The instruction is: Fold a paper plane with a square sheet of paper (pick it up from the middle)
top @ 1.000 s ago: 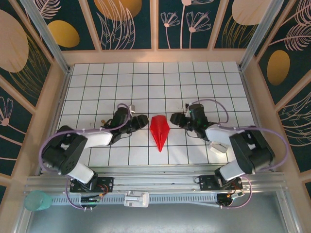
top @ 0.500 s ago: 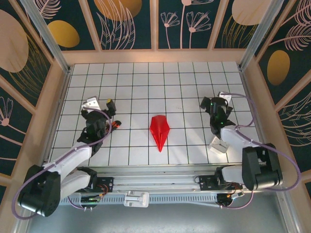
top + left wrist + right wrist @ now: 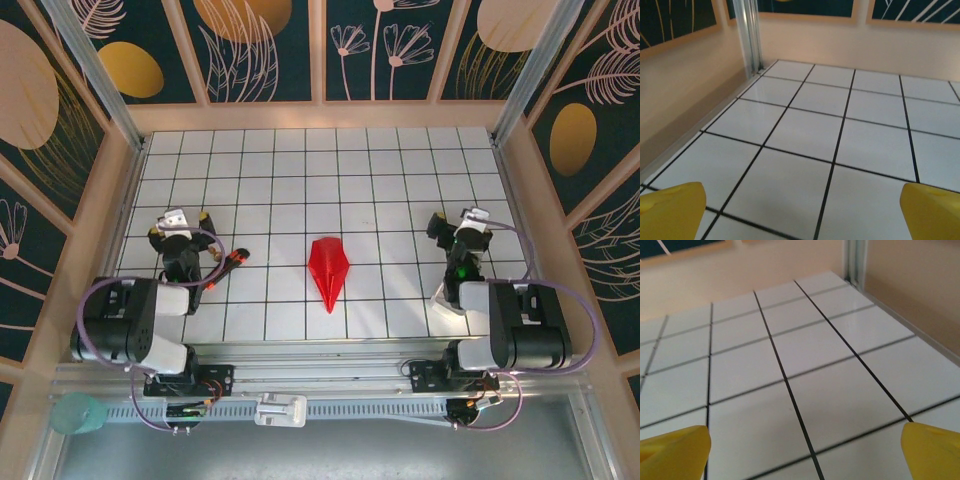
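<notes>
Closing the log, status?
Left gripper open, empty. Right gripper open, empty. Paper plane folded, lying flat between them. Nothing blocking it.

Bright, even light; soft sheen on tiled table [image 3: 805, 135]; wrist views slightly blurred; top view sharp, shadows faint.

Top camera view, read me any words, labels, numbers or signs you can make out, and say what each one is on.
No text can be read.
The paper plane is plain red.
The tiled table bears only grid lines.
The wall panels carry plant drawings, no lettering.
Any marking on the left arm or right arm is too small to tell.
</notes>
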Motion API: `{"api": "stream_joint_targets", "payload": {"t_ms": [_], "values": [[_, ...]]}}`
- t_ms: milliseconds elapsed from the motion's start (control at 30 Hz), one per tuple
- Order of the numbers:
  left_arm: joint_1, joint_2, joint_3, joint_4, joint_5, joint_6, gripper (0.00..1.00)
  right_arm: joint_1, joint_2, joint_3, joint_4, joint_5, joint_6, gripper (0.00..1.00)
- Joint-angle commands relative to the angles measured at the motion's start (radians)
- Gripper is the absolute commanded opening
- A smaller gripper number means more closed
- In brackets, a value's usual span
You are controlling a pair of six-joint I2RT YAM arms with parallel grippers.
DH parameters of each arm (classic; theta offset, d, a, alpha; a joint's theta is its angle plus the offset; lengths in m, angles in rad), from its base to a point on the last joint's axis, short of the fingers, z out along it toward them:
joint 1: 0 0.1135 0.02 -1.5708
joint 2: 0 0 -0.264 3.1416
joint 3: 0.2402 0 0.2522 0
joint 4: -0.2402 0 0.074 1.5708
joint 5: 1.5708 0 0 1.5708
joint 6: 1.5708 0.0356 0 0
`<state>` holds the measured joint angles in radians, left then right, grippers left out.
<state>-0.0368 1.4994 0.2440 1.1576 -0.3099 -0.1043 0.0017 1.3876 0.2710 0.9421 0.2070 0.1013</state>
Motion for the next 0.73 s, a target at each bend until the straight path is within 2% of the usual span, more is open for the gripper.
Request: {"api": "stream_joint_targets", "payload": {"t_ms": [0,133,167,233,500,700], "values": [[0.009,0.024,-0.019,0.145,0.121,0.031,0.99,-0.029,0.027,-0.020,0.187,-0.100,-0.035,0.98],[0.009,0.028,-0.017,0.146,0.128,0.032,0.99,-0.041,0.194,-0.098,0.505,-0.149,-0.050,0.98],[0.009,0.026,-0.015,0.142,0.128,0.030,0.99,-0.035,0.162,-0.076,0.403,-0.134,-0.049,0.98],[0.010,0.028,-0.017,0.145,0.126,0.031,0.99,-0.030,0.179,-0.081,0.448,-0.118,-0.055,0.99],[0.009,0.024,-0.022,0.152,0.121,0.033,0.99,0.000,0.179,-0.074,0.437,-0.070,-0.080,0.99],[0.009,0.024,-0.023,0.156,0.120,0.034,0.99,-0.003,0.179,-0.071,0.429,-0.083,-0.077,0.99]]}}
